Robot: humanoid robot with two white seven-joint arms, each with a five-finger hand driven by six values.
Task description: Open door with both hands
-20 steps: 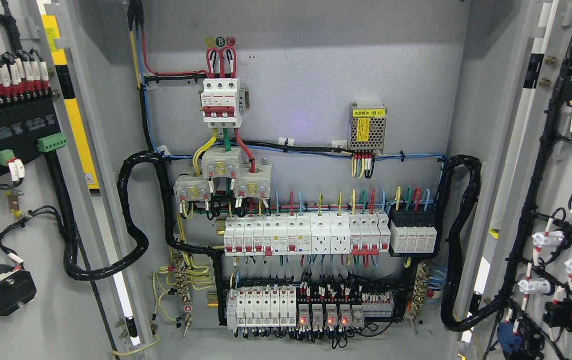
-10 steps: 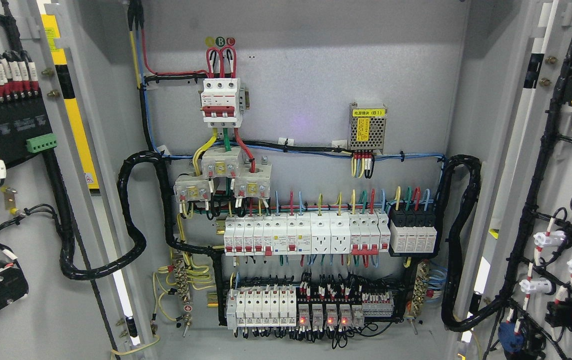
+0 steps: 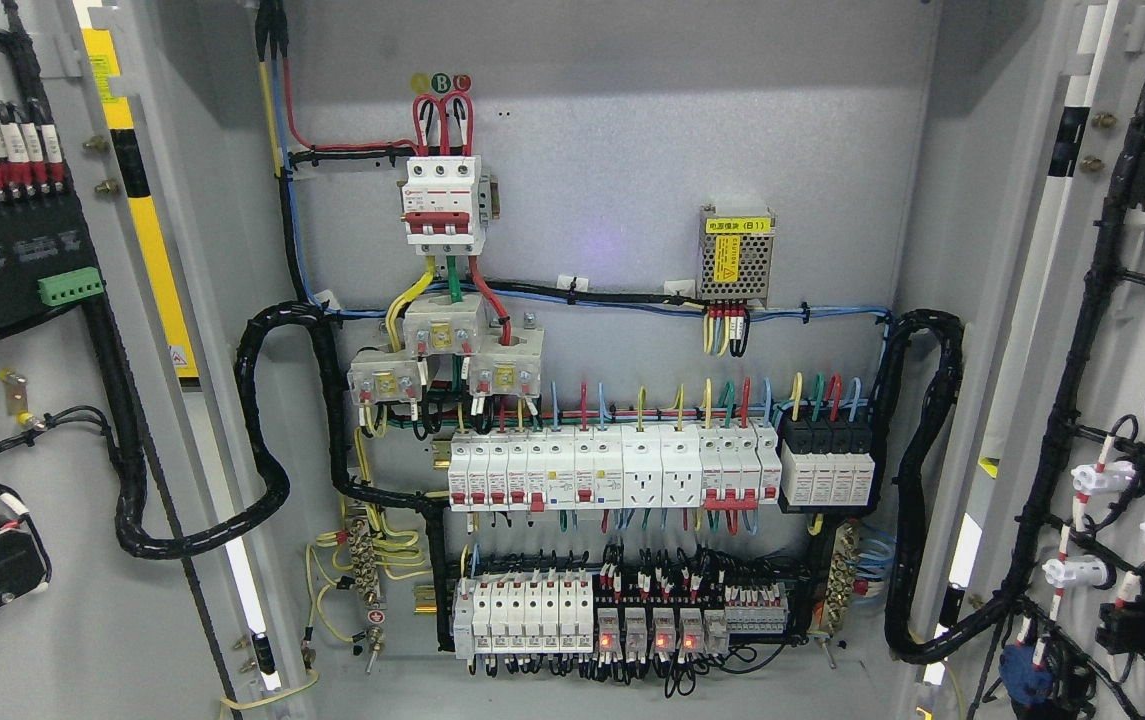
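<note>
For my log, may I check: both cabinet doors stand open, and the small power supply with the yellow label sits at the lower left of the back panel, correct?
Not quite. The head view shows the power supply at the upper right of the back panel, above the breaker row. Both doors, left door and right door, do stand open.

Both doors stand swung wide, the left door [image 3: 22, 420] at the left edge and the right door [image 3: 1132, 400] at the right edge, their inner faces turned toward the room. Between them, farther back, is the cabinet's back panel [image 3: 632, 150]. High on it, left of centre, sits a three-pole breaker [image 3: 443, 205]; to its right, a small power supply [image 3: 735, 256]. Below runs a row of breakers [image 3: 612, 472], and lower still a second row (relays at its right) [image 3: 622, 622]. A cable loom [image 3: 267, 440] loops from the panel's left side onto the left door; another loom [image 3: 917, 480] hangs at the panel's right side.
</note>
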